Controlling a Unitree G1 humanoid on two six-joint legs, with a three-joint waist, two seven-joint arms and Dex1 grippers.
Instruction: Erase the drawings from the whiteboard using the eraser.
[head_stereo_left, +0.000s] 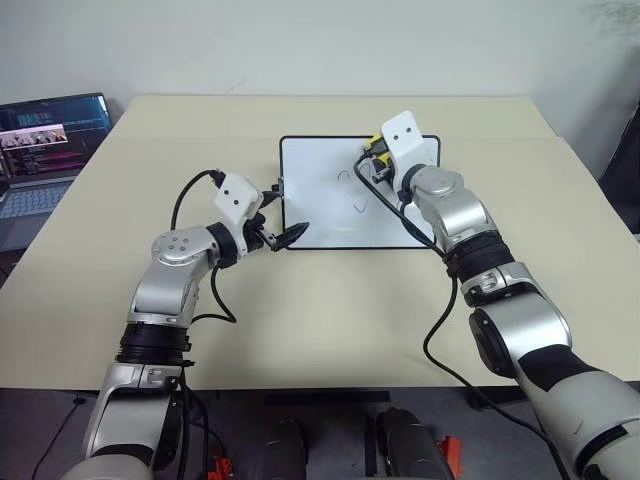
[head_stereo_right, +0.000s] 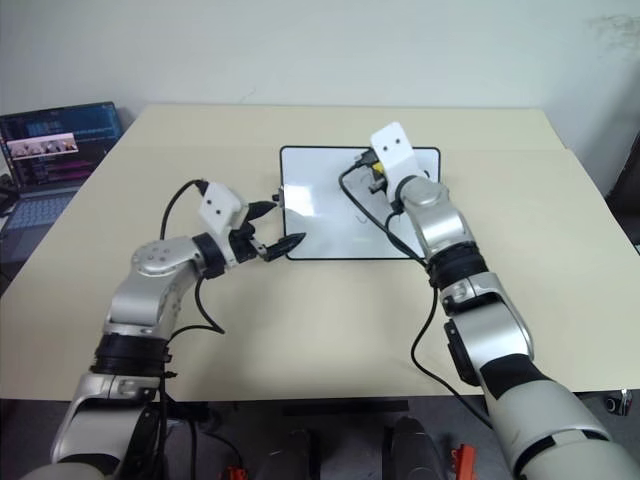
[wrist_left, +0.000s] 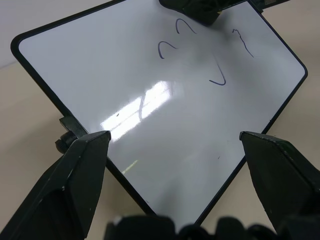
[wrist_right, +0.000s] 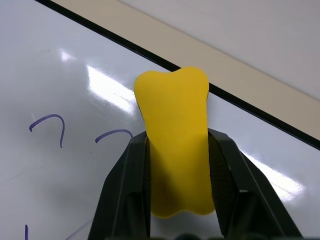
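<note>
Beige counter (head_stereo_left: 330, 320) carrying whiteboard (head_stereo_left: 320, 215); right pincer (wrist_right: 177, 150) grasping eraser (wrist_right: 175, 140) over its far right part beside drawings (wrist_left: 200, 55); left pincer (wrist_left: 175, 145) released, straddling near-left corner.

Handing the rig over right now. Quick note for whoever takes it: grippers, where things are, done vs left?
Right gripper: shut on the eraser, held over the far part of the whiteboard.
Left gripper: open, holding nothing, at the board's near left corner, one fingertip over the frame.
Whiteboard lies flat mid-table; laptop at the table's far left edge.
Done: eraser picked up and brought over the board.
Left: the drawings are still there, several thin curves and hooks near the eraser. Whether the eraser touches the surface yet cannot be told. Wipe them all off.
</note>
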